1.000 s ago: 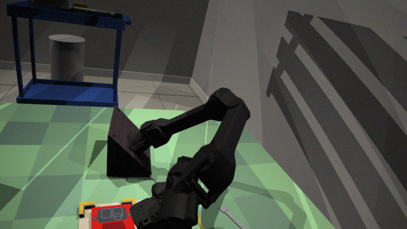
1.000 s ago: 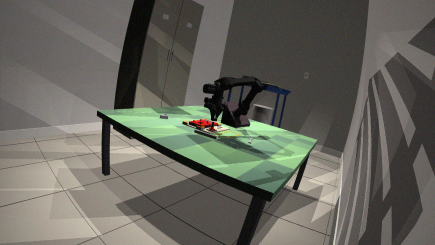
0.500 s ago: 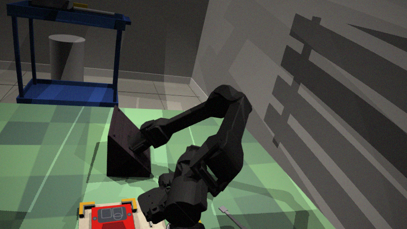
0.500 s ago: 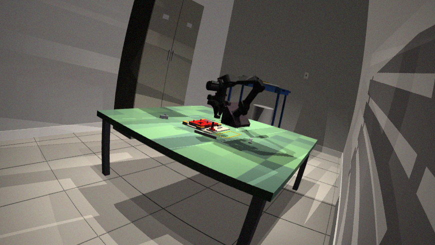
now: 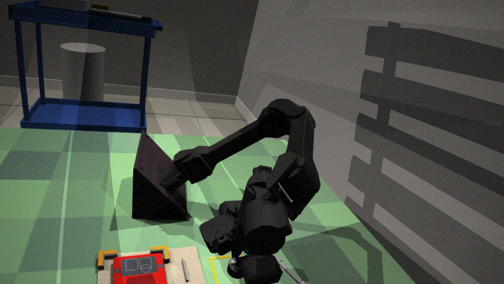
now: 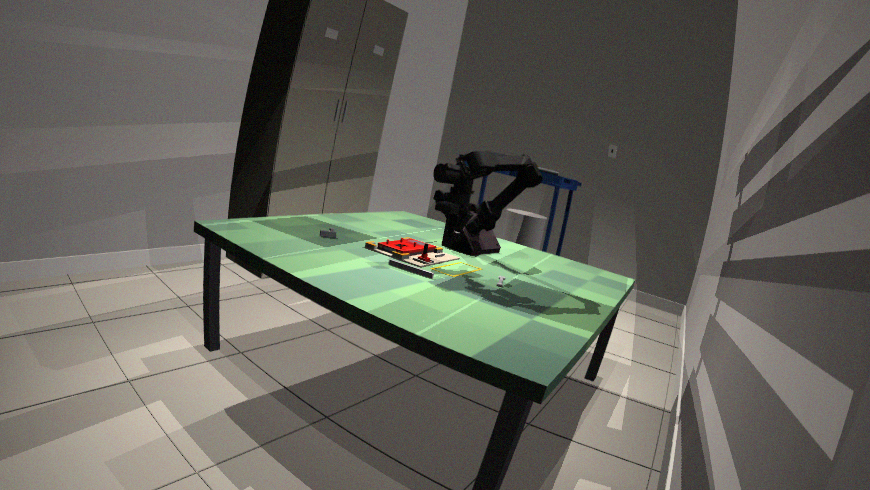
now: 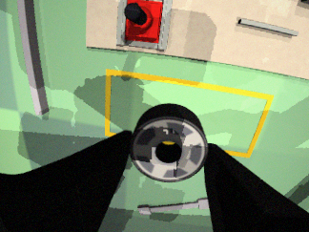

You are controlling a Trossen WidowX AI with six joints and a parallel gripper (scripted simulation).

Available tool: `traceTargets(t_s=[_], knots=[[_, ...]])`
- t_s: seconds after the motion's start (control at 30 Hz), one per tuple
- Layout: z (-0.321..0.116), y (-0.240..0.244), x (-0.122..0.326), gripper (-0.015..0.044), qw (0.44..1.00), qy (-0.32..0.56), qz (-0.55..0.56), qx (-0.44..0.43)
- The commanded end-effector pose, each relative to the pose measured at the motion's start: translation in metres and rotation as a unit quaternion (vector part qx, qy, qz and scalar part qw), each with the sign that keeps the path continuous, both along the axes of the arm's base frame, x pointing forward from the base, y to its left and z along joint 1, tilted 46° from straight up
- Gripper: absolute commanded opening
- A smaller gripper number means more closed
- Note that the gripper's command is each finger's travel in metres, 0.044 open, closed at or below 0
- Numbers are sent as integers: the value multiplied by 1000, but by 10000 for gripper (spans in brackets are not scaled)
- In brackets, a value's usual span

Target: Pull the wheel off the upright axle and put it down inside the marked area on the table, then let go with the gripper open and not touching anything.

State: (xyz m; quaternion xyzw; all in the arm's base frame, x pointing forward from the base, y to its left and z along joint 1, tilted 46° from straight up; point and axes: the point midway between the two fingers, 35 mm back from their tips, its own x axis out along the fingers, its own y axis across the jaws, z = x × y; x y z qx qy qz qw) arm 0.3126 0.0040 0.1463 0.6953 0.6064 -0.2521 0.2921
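Observation:
My gripper (image 7: 169,143) is shut on the wheel (image 7: 191,147) (image 5: 233,268), a black tyre with a silver and grey spoked face and a hollow hub. The wheel is off the axle and held above the table. The upright axle (image 7: 135,13) (image 6: 425,250), a dark post on a red base, stands bare on the beige board. The marked area is a yellow outline (image 7: 191,83) (image 5: 213,270) on the green table. In the wrist view the wheel overlaps its near side, and a bit of yellow shows through the hub. The exact height of the wheel is unclear.
A red block (image 5: 139,268) (image 6: 404,245) sits between yellow brackets on the beige board (image 5: 192,261). A grey pin (image 7: 268,27) lies there. A long bar (image 7: 34,61) lies left of the outline, a light grey tool (image 7: 174,207) on its near side. A dark wedge (image 5: 154,197) stands farther back.

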Motion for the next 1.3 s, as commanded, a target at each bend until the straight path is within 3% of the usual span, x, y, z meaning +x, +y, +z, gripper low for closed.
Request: traceTargets(t_s=[0.0,0.57,1.27], knots=[[11,11,-12,0,1000,0,-2,3],[2,34,-17,0,1000,0,-1,3],[-54,92,-6,0,1000,-1,-1,5]])
